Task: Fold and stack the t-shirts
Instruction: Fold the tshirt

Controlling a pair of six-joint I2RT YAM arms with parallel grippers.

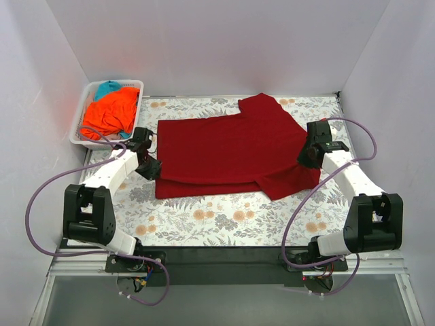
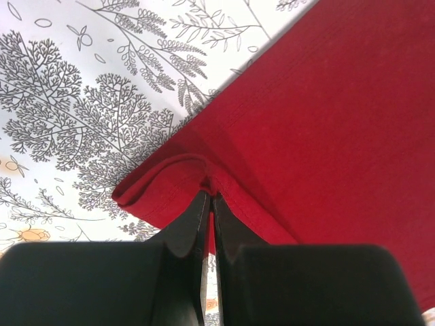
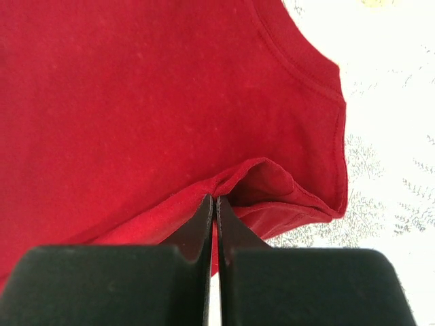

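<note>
Floral tablecloth (image 1: pixel 224 217) bears the dark red t-shirt (image 1: pixel 231 149) — basket (image 1: pixel 132 83) far left.

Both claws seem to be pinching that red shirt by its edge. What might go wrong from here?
1. The left gripper and the right gripper are each shut on just a thin fold at the edge of the dark red cloth t-shirt, so the cloth could slip free when lifted.
2. If the two move unevenly, the shirt may fold crooked or bunch up.
3. The white slotted plastic basket sits close beside the left gripper; a wide swing might knock it.
</note>
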